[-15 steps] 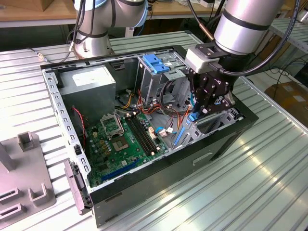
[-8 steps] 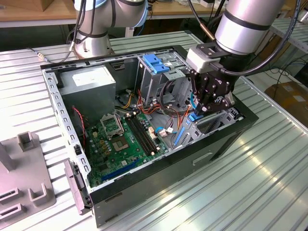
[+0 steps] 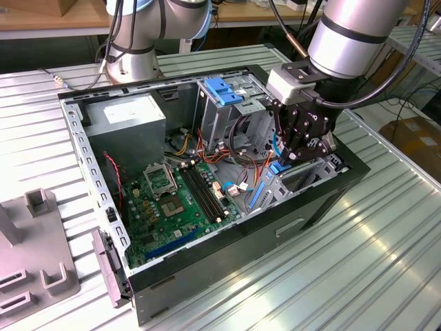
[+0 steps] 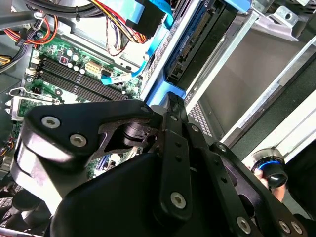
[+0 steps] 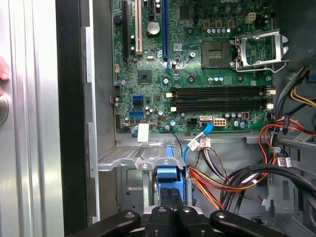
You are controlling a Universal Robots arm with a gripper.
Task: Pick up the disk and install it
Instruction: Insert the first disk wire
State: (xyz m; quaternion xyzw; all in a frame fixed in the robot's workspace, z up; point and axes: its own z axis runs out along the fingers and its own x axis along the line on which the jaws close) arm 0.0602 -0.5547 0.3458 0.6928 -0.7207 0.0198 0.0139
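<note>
A ribbed metal table (image 3: 386,262) carries an open computer case (image 3: 207,276). Near the table's edge on the exterior view's left stands a grey slotted fixture (image 3: 34,255), apart from the case. Inside the case, a grey metal box (image 3: 127,124) fills the far corner on that same side. The green motherboard (image 3: 172,200) lies on the case floor next to it. A metal cage with a blue top (image 3: 224,93) stands against the far wall, with red, yellow and black wires (image 3: 238,141) looping just beside it. Toward the case's end on the exterior view's right, the gripper (image 3: 286,157) hangs down into the drive bay. In the first wrist view the gripper (image 5: 170,200) has its two fingers drawn together with hardly a gap. Their tips sit against the blue-framed end of the disk (image 5: 170,177). The disk (image 3: 278,168) stands on edge in that bay, just below the fingers.
</note>
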